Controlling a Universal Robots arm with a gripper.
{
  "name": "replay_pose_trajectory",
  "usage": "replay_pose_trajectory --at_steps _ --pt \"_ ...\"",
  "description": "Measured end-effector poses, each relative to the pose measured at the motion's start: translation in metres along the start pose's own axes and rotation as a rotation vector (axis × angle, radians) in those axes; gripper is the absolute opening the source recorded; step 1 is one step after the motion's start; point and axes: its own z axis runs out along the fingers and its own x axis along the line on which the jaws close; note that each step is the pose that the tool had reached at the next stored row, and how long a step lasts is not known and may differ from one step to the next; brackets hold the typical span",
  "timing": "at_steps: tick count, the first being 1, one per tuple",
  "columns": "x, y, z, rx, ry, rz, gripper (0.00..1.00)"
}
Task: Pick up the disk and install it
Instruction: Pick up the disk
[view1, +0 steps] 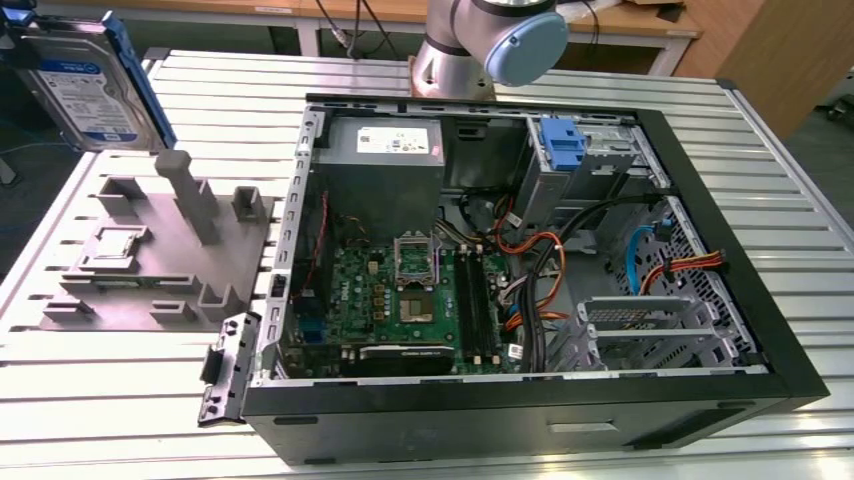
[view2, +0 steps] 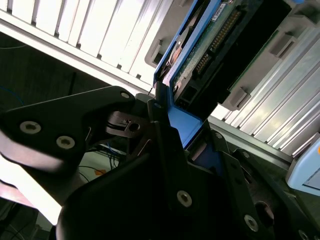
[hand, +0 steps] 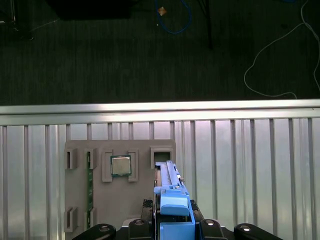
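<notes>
The disk (view1: 83, 92), a silver drive with a white-and-blue label in a blue carrier bracket, hangs in the air at the exterior view's far left. It is above the grey fixture block (view1: 160, 250) and tilted slightly. In the first wrist view the disk (hand: 169, 192) is edge-on, directly over the fixture's slots. My gripper (hand: 172, 227) is shut on the blue bracket end. In the second wrist view the black fingers (view2: 162, 145) clamp the blue bracket (view2: 182, 122), and the disk's connector side (view2: 215, 45) faces the camera.
The open computer case (view1: 787, 300) lies on the slatted metal table (view1: 801, 130). It holds the motherboard (view1: 400, 300), a grey power supply (view1: 387, 142) and another blue carrier (view1: 563, 145) in the drive bay. The arm's base (view1: 487, 40) stands behind the case. A processor chip (hand: 120, 165) sits in the fixture.
</notes>
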Motion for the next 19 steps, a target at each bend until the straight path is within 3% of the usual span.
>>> replay_pose_trajectory --at_steps 19 --pt "-0.0001 0.0000 -0.0034 0.0000 0.0005 0.000 0.37"
